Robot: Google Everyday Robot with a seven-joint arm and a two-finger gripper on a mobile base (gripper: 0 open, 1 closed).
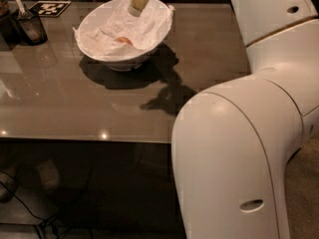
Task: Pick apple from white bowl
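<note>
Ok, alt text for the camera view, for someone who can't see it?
The gripper hangs over the far side of the white bowl, clear of the apple lying on its paper lining. The robot's white arm fills the right foreground.

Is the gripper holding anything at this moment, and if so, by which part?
Nothing is held. The gripper hangs over the far side of the white bowl, and the apple lies inside, apart from it.
</note>
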